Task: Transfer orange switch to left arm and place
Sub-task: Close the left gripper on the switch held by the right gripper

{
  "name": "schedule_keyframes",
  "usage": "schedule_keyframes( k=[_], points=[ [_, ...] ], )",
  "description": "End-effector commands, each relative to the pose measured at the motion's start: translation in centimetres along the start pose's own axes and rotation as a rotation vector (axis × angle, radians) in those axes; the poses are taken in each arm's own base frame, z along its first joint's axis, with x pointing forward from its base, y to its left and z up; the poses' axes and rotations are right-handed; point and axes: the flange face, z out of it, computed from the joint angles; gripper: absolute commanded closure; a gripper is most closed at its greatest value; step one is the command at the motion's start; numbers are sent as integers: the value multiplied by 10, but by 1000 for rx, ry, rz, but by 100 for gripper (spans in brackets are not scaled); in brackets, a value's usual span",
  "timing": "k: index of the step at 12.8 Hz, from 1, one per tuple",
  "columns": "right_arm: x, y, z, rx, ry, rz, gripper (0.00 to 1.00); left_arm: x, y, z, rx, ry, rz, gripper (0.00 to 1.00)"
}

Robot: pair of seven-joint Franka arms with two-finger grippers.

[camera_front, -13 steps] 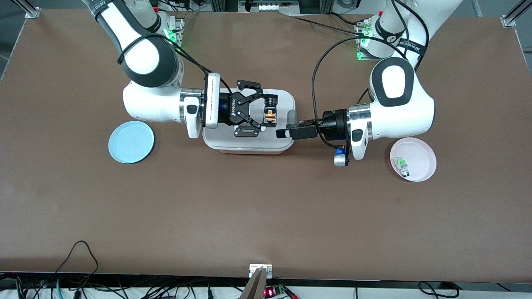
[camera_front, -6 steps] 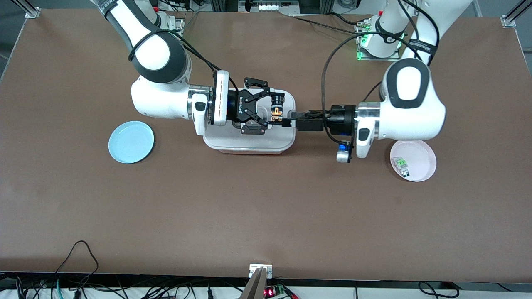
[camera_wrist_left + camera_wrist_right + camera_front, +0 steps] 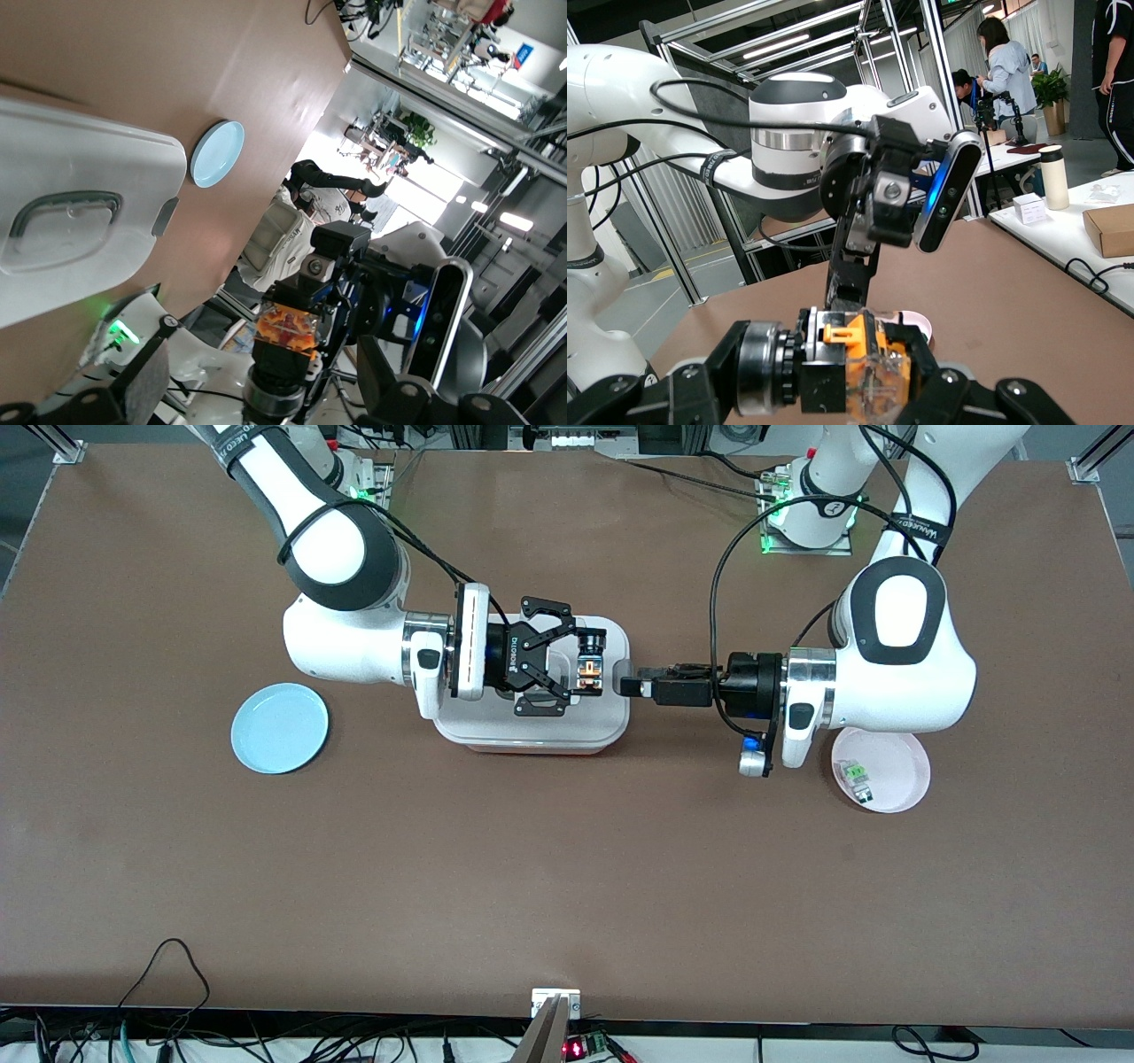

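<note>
The right gripper (image 3: 588,671) pinches the orange switch (image 3: 586,674) tight in its fingers, up in the air over the white box (image 3: 532,731). The left gripper (image 3: 631,685) is over the box's edge, just beside the switch; I cannot tell how wide its fingers are. A blue plate (image 3: 279,728) and a pink plate (image 3: 895,779) sit on the table (image 3: 567,868).

A light blue plate (image 3: 280,728) lay bare on the brown table (image 3: 567,886) toward my right arm's end. Toward my left arm's end sat a pink plate (image 3: 895,788), a clear-white component with green parts (image 3: 857,779) lying in it.
</note>
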Motion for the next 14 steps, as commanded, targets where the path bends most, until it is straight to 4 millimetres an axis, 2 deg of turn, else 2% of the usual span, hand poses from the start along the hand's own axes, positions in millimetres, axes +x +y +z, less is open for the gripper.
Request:
schedule_keyframes(
  k=[1, 3, 6, 7, 10, 13, 14],
  points=[
    [0, 5, 5, -6, 22, 6, 72, 0, -19, 10, -21, -11, 153, 11],
    [-2, 6, 6, -6, 20, 8, 72, -8, -16, 19, -21, -16, 156, 15],
    [-11, 10, 8, -3, 17, 6, 73, -5, -12, 19, -68, 16, 135, 16],
    [-10, 9, 8, -4, 17, 6, 73, -9, -10, 29, -66, 21, 139, 16],
    [-10, 10, 7, -6, 18, 7, 73, -4, -13, 31, -64, 56, 133, 20],
    [-10, 9, 8, -6, 18, 9, 74, -4, -13, 34, -77, 53, 127, 30],
    [-10, 9, 8, -6, 18, 7, 74, -4, -13, 34, -77, 55, 127, 36]
  ],
)
